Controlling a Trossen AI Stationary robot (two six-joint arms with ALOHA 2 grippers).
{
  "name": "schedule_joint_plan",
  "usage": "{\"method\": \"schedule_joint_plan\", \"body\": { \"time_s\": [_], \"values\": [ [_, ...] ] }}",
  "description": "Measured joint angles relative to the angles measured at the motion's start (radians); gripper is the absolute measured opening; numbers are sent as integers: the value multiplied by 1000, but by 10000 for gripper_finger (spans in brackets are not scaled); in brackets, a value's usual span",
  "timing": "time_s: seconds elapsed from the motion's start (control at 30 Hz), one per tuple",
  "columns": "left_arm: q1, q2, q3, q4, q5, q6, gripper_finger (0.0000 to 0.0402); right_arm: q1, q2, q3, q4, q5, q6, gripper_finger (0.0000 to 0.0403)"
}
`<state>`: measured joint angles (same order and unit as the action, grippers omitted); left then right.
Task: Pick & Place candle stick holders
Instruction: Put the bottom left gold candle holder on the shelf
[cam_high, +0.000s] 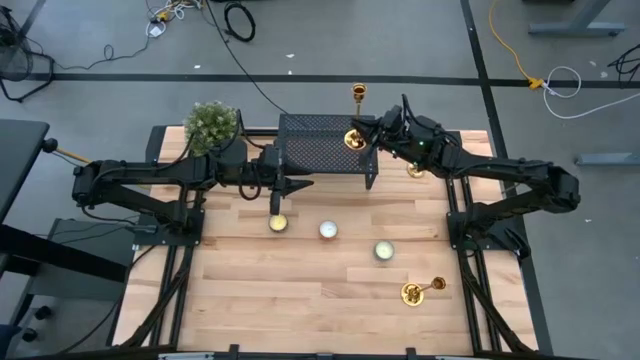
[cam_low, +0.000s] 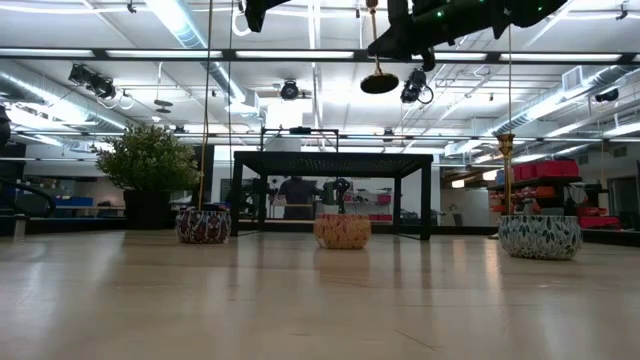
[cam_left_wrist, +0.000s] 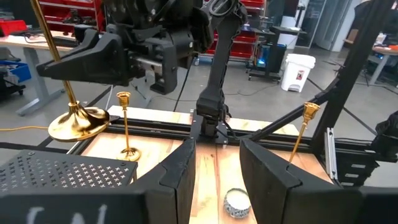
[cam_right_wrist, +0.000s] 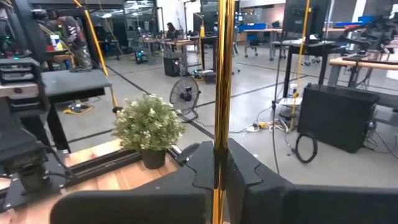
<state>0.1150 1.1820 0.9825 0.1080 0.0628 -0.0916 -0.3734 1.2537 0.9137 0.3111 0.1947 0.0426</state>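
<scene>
Pale wooden worktop (cam_high: 300, 300) in a workshop, seen from above, with both arms reaching in from the sides. Nearest the front edge, right of centre, is the front candle stick holder (cam_high: 412, 293) — base on the wood, stem apparently leaning. Behind it three small pots (cam_high: 328, 230) form a loose row across the middle.

The left gripper (cam_high: 276, 205) points nearly level, high above the worktop near the leftmost pot, its arm stretched in from the left. Its fingers stand apart, and the wrist view shows a small pot on the wood beyond them.

Farther back stands a black perforated rack (cam_high: 320, 140). At its right end the right arm, folded inward, holds the right gripper (cam_right_wrist: 219, 152) clamped on the thin stem of the carried candle stick holder (cam_high: 354, 138). The level view shows its flared base hanging in the air, well above the rack top.

Just beside that arm the rear candle stick holder (cam_high: 416, 171) stands upright on the wood, and a potted plant (cam_high: 212, 122) occupies the back left corner.

Step in hand, as judged: the transport phase of one pick-and-place — grasp made, release not yet made. The destination cannot be told. The next move calls for keeping the stem upright, lowering the base flat onto a surface, and only then parting the fingers, since a tall, narrow piece is likely to topple if let go tilted.
</scene>
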Motion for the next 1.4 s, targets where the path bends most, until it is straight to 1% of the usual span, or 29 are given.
{"method": "schedule_joint_plan", "body": {
  "time_s": [0.13, 0.2, 0.33, 0.47, 0.77, 0.93, 1.03, 1.17, 1.4],
  "values": [
    [0, 0, 0, 0, 0, 0, 128, -21, 1, -34, 14, 15, 1, 11],
    [0, 0, 0, 0, 0, 0, 128, -29, 6, -66, 68, 37, -2, 11],
    [0, 0, 0, 0, 0, -1, 128, -52, 19, -142, 228, 36, 4, 11],
    [0, 0, 0, 0, 0, -1, 128, -66, 57, -199, 332, 35, -16, 11],
    [0, 0, 0, 0, 0, -1, 128, -95, 179, -205, 481, -4, -25, 11],
    [0, 0, 0, 0, -17, -1, 128, -132, 237, -205, 520, -5, -25, 11],
    [0, 0, 0, 0, -18, -1, 128, -156, 269, -204, 571, -46, -23, 11],
    [0, 0, 0, 0, -18, -1, 128, -173, 305, -204, 587, -107, 2, 11],
    [0, 0, 0, 0, -26, -1, 128, -173, 360, -204, 592, -128, -2, 11]
  ]
}}
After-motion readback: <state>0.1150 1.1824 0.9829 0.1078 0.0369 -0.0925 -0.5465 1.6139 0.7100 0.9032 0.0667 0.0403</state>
